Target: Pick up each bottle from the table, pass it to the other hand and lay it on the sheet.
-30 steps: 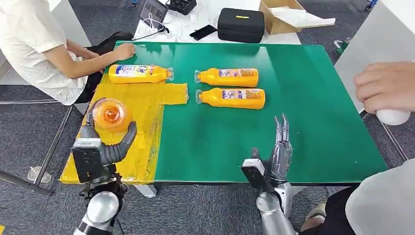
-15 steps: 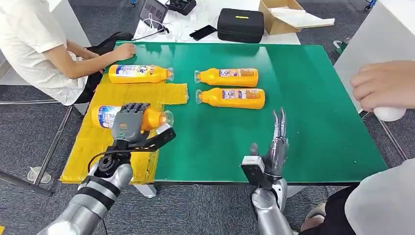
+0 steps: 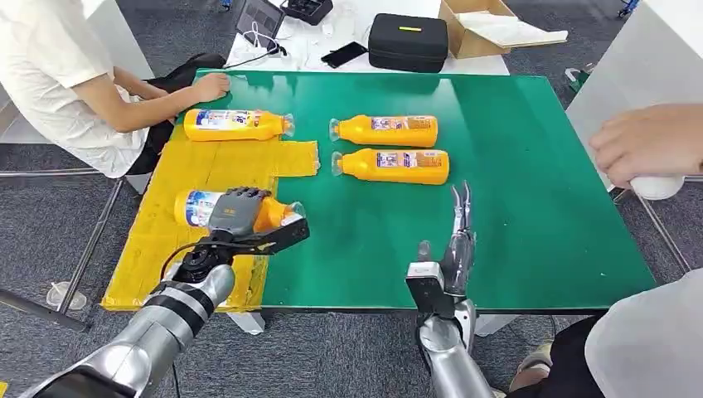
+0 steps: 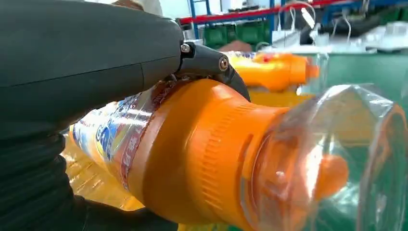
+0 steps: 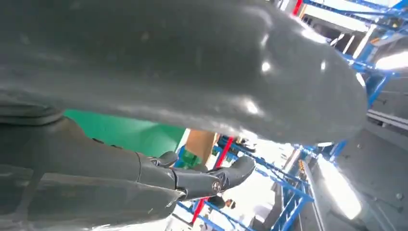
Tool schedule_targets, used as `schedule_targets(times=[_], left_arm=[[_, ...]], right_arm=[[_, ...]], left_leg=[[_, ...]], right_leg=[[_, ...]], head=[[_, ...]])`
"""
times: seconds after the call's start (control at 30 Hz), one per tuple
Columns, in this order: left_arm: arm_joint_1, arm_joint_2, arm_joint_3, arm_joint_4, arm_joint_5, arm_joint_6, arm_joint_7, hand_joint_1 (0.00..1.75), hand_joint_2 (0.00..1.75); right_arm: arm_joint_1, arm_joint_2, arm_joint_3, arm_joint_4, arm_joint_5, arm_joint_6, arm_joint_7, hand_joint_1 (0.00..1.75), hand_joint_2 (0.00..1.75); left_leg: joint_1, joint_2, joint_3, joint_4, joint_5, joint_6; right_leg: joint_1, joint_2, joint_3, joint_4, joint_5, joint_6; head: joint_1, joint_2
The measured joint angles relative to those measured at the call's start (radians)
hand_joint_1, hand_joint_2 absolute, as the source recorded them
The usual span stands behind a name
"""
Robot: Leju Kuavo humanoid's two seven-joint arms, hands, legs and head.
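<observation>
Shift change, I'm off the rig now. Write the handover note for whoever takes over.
Left hand grips an orange bottle lying on the yellow sheet, not yet released. Right hand is open, fingers straight, above the green table.
Done: one bottle lies at the sheet's far edge.
Left: release this one, then move the two bottles from mid-table.

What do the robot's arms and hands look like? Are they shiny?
Yes. Both arms are shiny silver tubes, the left with smooth black bands. The left hand has grey fingers and a black thumb, with a thin black cable looping at its wrist. The right hand is silver-grey and slim, with a black box at its wrist.
</observation>
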State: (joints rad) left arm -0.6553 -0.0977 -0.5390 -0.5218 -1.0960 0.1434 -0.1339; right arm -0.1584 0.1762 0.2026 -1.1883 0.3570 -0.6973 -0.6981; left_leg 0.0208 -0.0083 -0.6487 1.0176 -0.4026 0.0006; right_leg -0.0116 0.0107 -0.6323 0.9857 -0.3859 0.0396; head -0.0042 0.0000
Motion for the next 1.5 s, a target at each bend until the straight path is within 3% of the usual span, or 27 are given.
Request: schedule_targets(times=[0.07,0.1,0.13,0.17,0.2,0.23,0.27,0.3,0.73,1.33,1.5], left_arm=[[-0.015,-0.005,0.000,0.016,0.006,-0.041,-0.006,1.50,1.75],[-0.022,-0.006,0.000,0.022,0.009,-0.055,-0.007,1.34,1.75],[-0.026,-0.009,0.000,0.027,0.010,-0.064,-0.008,0.93,1.75],[-0.029,-0.009,0.000,0.030,0.011,-0.067,-0.009,1.03,1.75],[-0.032,-0.010,0.000,0.034,0.014,-0.072,-0.010,0.99,1.75],[-0.035,-0.011,0.000,0.038,0.016,-0.081,-0.010,0.72,1.75],[-0.037,-0.012,-0.001,0.042,0.017,-0.085,-0.010,0.19,1.75],[-0.039,-0.013,-0.001,0.046,0.018,-0.085,-0.008,0.00,1.75],[-0.053,-0.023,0.022,0.097,0.138,-0.176,-0.003,0.00,1.75],[-0.074,-0.026,0.033,0.122,0.158,-0.209,-0.005,0.00,1.75],[-0.066,-0.024,0.033,0.122,0.175,-0.179,-0.053,0.00,1.75]], right_arm=[[-0.003,-0.004,0.013,0.006,-0.014,0.000,0.000,0.00,0.00],[-0.005,-0.007,0.019,0.010,-0.019,0.000,0.000,0.00,0.00],[-0.007,-0.009,0.024,0.013,-0.021,0.000,0.000,0.00,0.00],[-0.007,-0.010,0.026,0.014,-0.022,0.000,0.000,0.00,0.00],[-0.007,-0.012,0.029,0.016,-0.024,0.000,0.000,0.00,0.00],[-0.008,-0.014,0.032,0.019,-0.029,0.000,0.000,0.00,0.00],[-0.009,-0.016,0.036,0.022,-0.034,0.000,0.000,0.00,0.00],[-0.010,-0.018,0.040,0.024,-0.041,0.000,0.000,0.00,0.00],[-0.035,-0.034,0.071,0.055,-0.055,0.002,0.000,0.00,0.00],[-0.053,-0.037,0.078,0.078,-0.076,0.002,0.000,0.00,0.00],[-0.052,-0.039,0.078,0.080,-0.070,0.002,0.000,0.00,0.00]], left_leg=[[0.000,0.000,0.000,0.000,0.000,0.000],[0.000,0.000,0.000,0.000,0.000,0.000],[0.000,0.000,0.000,0.000,0.000,0.000],[0.000,0.000,0.000,0.000,0.000,0.000],[0.000,0.000,0.000,0.000,0.000,0.000],[0.000,0.000,0.000,0.000,0.000,0.000],[0.000,0.000,0.000,0.000,0.000,0.000],[0.000,0.000,0.000,0.000,0.000,0.000],[0.000,0.000,0.000,0.000,0.000,0.000],[0.000,0.000,0.000,0.000,0.000,0.000],[0.000,0.000,0.000,0.000,0.000,0.000]], right_leg=[[0.000,0.000,0.000,0.000,0.000,0.000],[0.000,0.000,0.000,0.000,0.000,0.000],[0.000,0.000,0.000,0.000,0.000,0.000],[0.000,0.000,0.000,0.000,0.000,0.000],[0.000,0.000,0.000,0.000,0.000,0.000],[0.000,0.000,0.000,0.000,0.000,0.000],[0.000,0.000,0.000,0.000,0.000,0.000],[0.000,0.000,0.000,0.000,0.000,0.000],[0.000,0.000,0.000,0.000,0.000,0.000],[0.000,0.000,0.001,0.000,0.000,0.000],[0.000,0.000,0.001,0.000,0.000,0.000]], head=[[0.000,0.000],[0.000,0.000],[0.000,0.000],[0.000,0.000],[0.000,0.000],[0.000,0.000],[0.000,0.000],[0.000,0.000],[0.000,0.000],[0.000,0.000],[0.000,0.000]])
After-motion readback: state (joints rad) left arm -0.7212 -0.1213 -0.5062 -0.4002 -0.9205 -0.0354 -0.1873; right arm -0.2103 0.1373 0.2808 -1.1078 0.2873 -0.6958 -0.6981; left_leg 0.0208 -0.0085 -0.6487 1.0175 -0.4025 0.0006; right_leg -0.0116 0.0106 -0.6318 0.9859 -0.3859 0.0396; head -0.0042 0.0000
